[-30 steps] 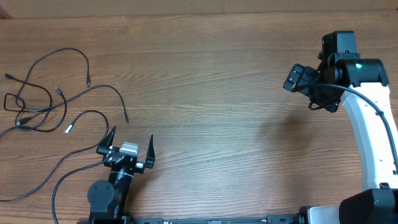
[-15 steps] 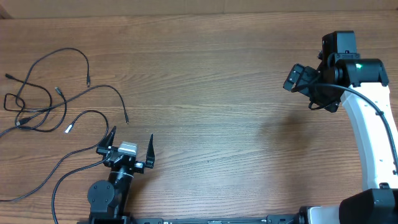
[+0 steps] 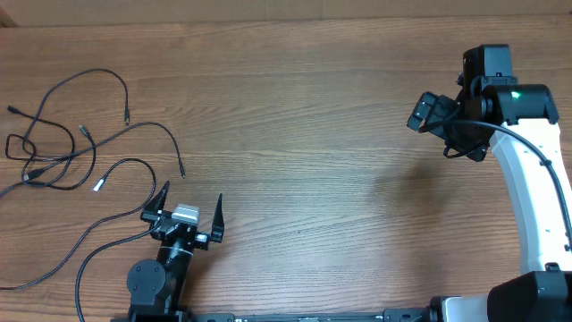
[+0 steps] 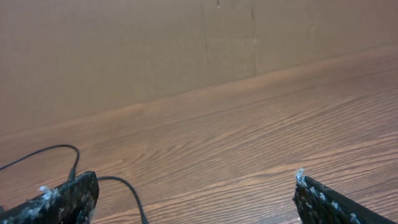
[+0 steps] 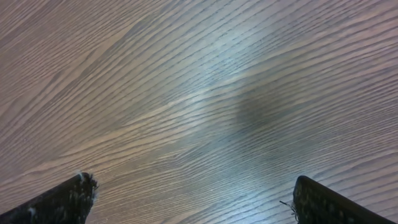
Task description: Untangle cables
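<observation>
cables [image 3: 37,166] lie tangled beside the left gripper [image 3: 190,191], outside its wide empty jaws; right gripper [image 5: 191,179] far off, jaws wide.

Bare wood table [image 3: 313,134] open across centre and right, cables [image 3: 40,165] sprawled at left edge, just beyond left gripper [image 3: 190,192]

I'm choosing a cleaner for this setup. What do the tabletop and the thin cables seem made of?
The table looks like wood or wood-look laminate: brown grain lines, soft sheen in the right wrist view, so smooth and semi-matte. The cables look plastic- or rubber-jacketed: thin, black, matte, lying in loose curves. One tip is silver-white, possibly metal; too small to tell.
</observation>
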